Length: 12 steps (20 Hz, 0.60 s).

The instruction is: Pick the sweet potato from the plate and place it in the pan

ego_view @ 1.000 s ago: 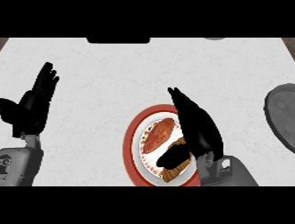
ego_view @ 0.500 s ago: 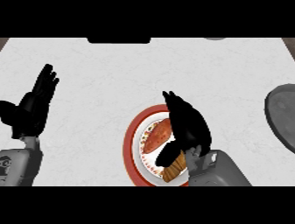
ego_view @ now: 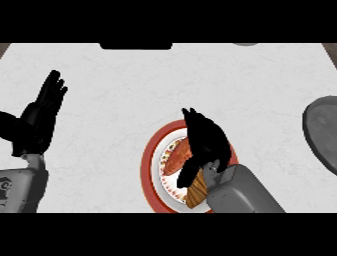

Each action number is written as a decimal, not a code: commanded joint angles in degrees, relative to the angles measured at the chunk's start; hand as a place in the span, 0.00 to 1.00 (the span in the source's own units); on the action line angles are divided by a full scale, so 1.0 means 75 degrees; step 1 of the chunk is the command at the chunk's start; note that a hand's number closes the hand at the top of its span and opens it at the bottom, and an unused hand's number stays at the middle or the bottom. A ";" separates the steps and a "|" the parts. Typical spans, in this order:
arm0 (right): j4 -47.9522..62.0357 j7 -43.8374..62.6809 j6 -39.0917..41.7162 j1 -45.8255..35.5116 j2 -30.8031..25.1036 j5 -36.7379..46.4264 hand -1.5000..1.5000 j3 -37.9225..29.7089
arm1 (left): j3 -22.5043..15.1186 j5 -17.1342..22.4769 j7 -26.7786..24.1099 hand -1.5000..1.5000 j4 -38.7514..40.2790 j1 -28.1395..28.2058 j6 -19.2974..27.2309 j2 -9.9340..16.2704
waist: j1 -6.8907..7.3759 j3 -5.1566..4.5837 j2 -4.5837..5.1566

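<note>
Right hand [ego_view: 204, 142]: laid over the sweet potato [ego_view: 177, 162] on the red-rimmed plate [ego_view: 150, 165], fingers straight.
Left hand [ego_view: 34, 125]: open, at 9 o'clock.
Pan [ego_view: 332, 137]: at 3 o'clock.

two chunky grey forearms, smooth boxy casings with rounded edges, left forearm [ego_view: 12, 190] showing darker panel lines and small round marks (screws maybe, hard to tell), matte black left hand [ego_view: 32, 125], black right hand [ego_view: 204, 140]

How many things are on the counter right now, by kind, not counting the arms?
Plate: 1
Sweet potato: 1
Pan: 1
Other food on the plate: 1
Black object at the far edge: 1
Grey round object at the far edge: 1
Total: 6
The sweet potato is on the plate, partly hidden under the right robot hand.
</note>
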 commanded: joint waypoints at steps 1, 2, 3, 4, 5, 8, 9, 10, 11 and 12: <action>0.0133 0.0497 -0.0247 -0.0077 0.0037 -0.0232 0.00 0.0349 | 0.0184 0.0066 -0.0220 0.50 0.0032 0.0216 -0.0251 0.0072 | 0.0002 0.0000 -0.0001; -0.0040 0.0037 0.0242 0.0258 0.0038 0.0194 0.00 -0.0151 | -0.0080 -0.0238 -0.0289 0.50 0.0011 0.0247 0.0004 -0.0180 | -0.0025 0.0001 -0.0003; 0.0787 0.0032 -0.0100 -0.0311 0.0038 -0.0081 0.00 -0.0059 | 0.0005 -0.0127 0.0343 0.50 -0.0432 0.0084 -0.0080 0.0055 | 0.0015 0.0002 0.0000; 0.1120 -0.0416 -0.0043 -0.0252 0.0038 -0.0017 0.00 -0.0229 | -0.0308 -0.0308 0.0340 0.50 -0.0723 0.0260 0.0285 -0.0390 | 0.0021 0.0003 0.0001; 0.1277 0.0217 -0.0409 -0.0707 0.0038 -0.0292 0.00 0.0263 | 0.0095 -0.0053 0.0284 0.50 -0.0178 -0.0112 -0.0098 -0.0004 | 0.0026 0.0001 0.0006; 0.0879 0.0142 0.0163 -0.0206 0.0038 -0.0058 0.00 0.0050 | 0.0342 0.0085 0.0360 0.50 -0.0321 -0.0069 -0.0201 0.0145 | -0.0008 0.0001 -0.0003; 0.1242 0.0119 0.0011 -0.0505 0.0038 -0.0342 0.00 0.0025 | 0.0149 0.0021 0.0276 0.50 -0.0448 0.0292 -0.0249 -0.0015 | 0.0015 0.0001 -0.0001; 0.1229 -0.0222 -0.0035 -0.0194 0.0038 -0.0119 0.00 0.0079 | 0.0093 -0.0229 0.0160 0.50 0.0031 -0.0296 0.0056 -0.0177 | -0.0020 0.0001 0.0003; 0.1274 -0.0262 -0.0131 0.0034 0.0039 -0.0025 0.00 0.0073 | 0.0183 -0.0170 -0.0174 0.50 0.0179 -0.0031 -0.0036 -0.0181 | -0.0020 0.0001 0.0003; 0.1725 -0.0754 -0.0108 -0.0112 0.0039 0.0047 0.00 -0.0165 | 0.0003 -0.0268 -0.0251 0.50 -0.0198 0.0479 -0.0014 -0.0305 | 0.0004 0.0001 0.0003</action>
